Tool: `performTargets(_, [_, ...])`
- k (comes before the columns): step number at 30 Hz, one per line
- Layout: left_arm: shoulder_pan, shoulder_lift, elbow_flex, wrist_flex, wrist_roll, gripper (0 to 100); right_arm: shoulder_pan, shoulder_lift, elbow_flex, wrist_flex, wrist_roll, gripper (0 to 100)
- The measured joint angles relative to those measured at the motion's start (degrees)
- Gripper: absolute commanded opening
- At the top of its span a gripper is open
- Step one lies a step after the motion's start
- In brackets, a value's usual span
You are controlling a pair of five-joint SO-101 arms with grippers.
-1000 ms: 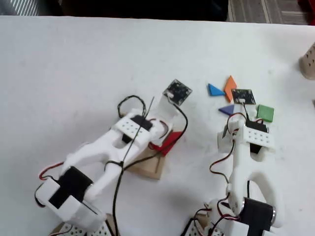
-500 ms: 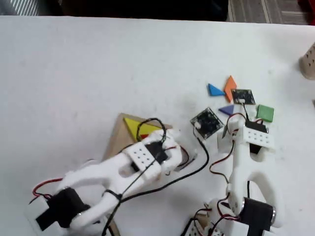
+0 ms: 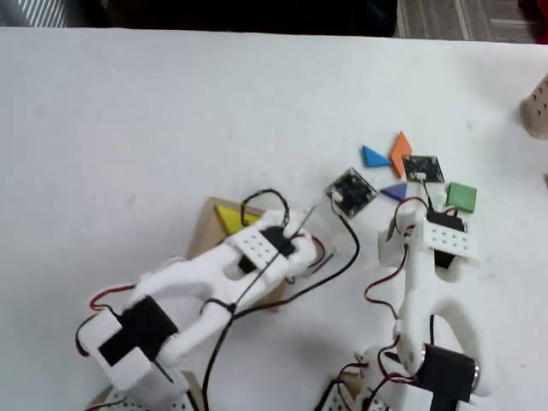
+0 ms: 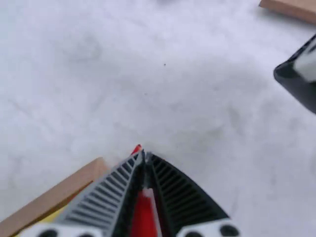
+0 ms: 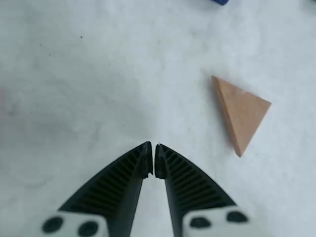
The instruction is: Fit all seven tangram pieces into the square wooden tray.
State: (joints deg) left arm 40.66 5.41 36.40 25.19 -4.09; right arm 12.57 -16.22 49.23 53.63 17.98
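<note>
The square wooden tray (image 3: 202, 235) lay on the white table (image 3: 128, 111), and most of it was covered by the left arm. A yellow piece (image 3: 229, 217) was lying inside the tray, at its far corner. The left gripper (image 4: 143, 159) was closed above a red piece (image 4: 144, 210) – the flat piece lay beneath the two empty jaws, and its red tip came out a little past the fingertips. This gripper was just beside the rim of the tray, at the tray's right side. Whether the red piece lay on the tray or the table, I could not tell.

To the right of the tray, well apart from it, four loose pieces lay on the table: a blue triangle (image 3: 373, 157), an orange piece (image 3: 400, 152) touching it, a small purple triangle (image 3: 395, 191) nearer to the tray, and a green square (image 3: 461, 196) farthest from the tray. The right gripper (image 5: 153, 160) was also on that side of the tray, among these pieces – its jaws were pressed together with nothing between them. In the right wrist view an orange-brown triangle (image 5: 242, 112) lay flat near the fingertips, apart from them.

Far to the right of the tray, at the table's edge, stood a tan object with holes (image 3: 538, 107).
</note>
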Motion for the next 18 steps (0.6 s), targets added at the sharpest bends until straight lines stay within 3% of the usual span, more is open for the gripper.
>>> performTargets(9, [-5.0,0.4,-0.2,0.0,0.0,2,0.0,0.0,0.0,0.0,0.0,1.8])
performTargets(18, [-3.3,-4.0,1.6,1.4,0.1,2,0.0,0.0,0.0,0.0,0.0,1.8])
